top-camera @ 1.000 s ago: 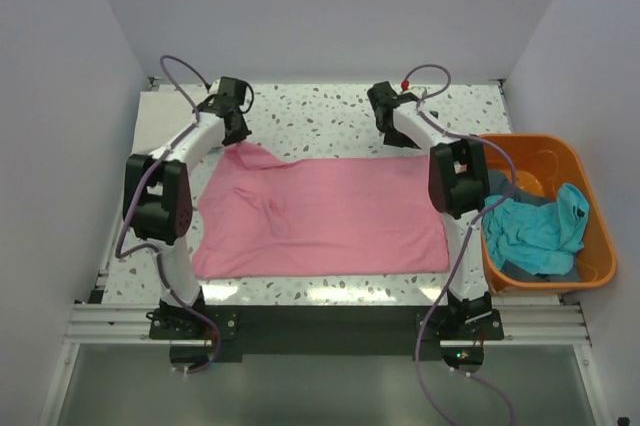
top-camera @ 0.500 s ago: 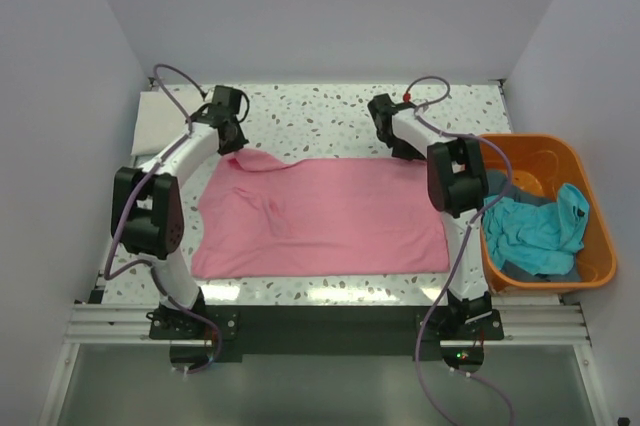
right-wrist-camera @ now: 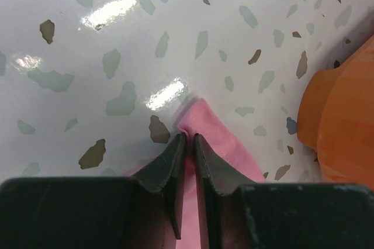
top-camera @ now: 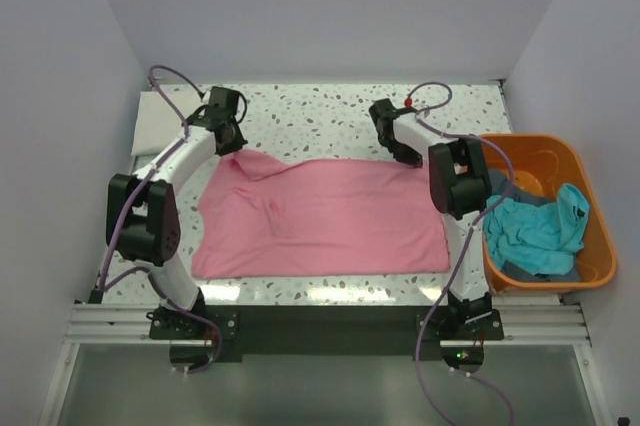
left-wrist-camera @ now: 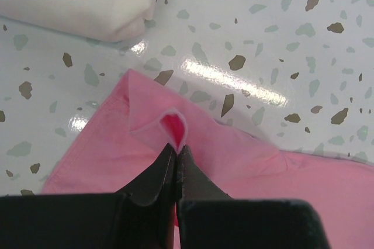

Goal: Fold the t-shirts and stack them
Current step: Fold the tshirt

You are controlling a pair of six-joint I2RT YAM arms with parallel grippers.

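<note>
Found left claw (left-wrist-camera: 176, 148) clenched on the corner of the pink shirt (top-camera: 330, 216) farthest from the basket (top-camera: 530, 139), right claw (right-wrist-camera: 190, 139) on the nearest; judged limp, light, best held by corners.

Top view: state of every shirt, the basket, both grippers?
pink t-shirt: spread out, far corners pinched
white t-shirt: folded, set aside far left
teal t-shirt: crumpled, unfolded
orange basket: upright, holds teal t-shirt
left gripper: shut on pink t-shirt
right gripper: shut on pink t-shirt
</note>
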